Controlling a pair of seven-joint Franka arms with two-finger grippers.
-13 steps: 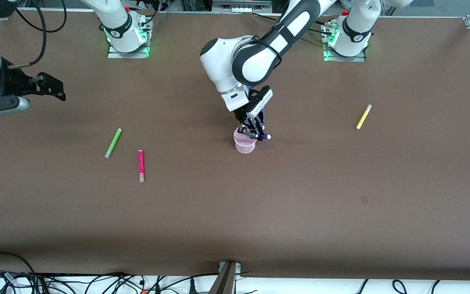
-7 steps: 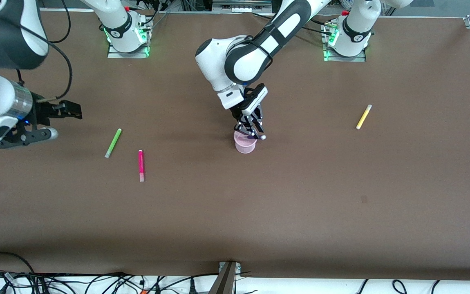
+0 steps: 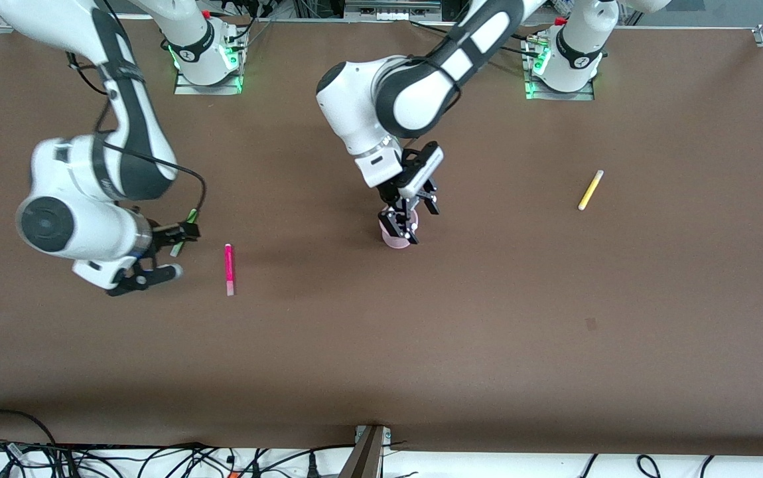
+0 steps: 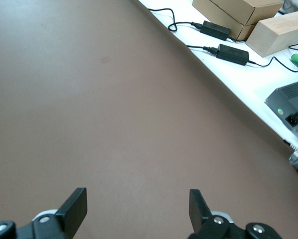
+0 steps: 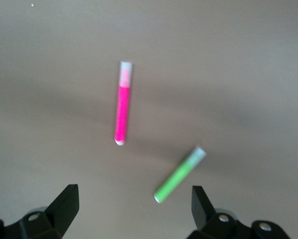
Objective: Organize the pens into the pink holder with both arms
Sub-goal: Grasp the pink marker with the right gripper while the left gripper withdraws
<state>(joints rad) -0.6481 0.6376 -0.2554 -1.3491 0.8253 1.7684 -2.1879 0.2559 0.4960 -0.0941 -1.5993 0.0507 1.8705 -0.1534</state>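
The pink holder (image 3: 389, 239) stands mid-table, mostly covered by my left gripper (image 3: 413, 219), which hangs right over it, open and empty; the left wrist view (image 4: 137, 209) shows only bare table between its fingers. The purple pen is hidden. My right gripper (image 3: 181, 251) is open and still high over the green pen (image 3: 190, 215). In the right wrist view (image 5: 134, 206) the green pen (image 5: 180, 174) lies just ahead of the fingers, nearer one of them. The magenta pen (image 3: 228, 265) (image 5: 121, 102) lies beside it. The yellow pen (image 3: 590, 189) lies toward the left arm's end.
The brown table (image 3: 421, 345) has an edge with cables below it, nearest the front camera. The left wrist view shows a white ledge (image 4: 248, 79) with power bricks and cardboard boxes off the table's edge.
My left gripper has opened over the holder and the purple pen it held is gone from it. My right arm has swung in from the table's end and come down over the green pen.
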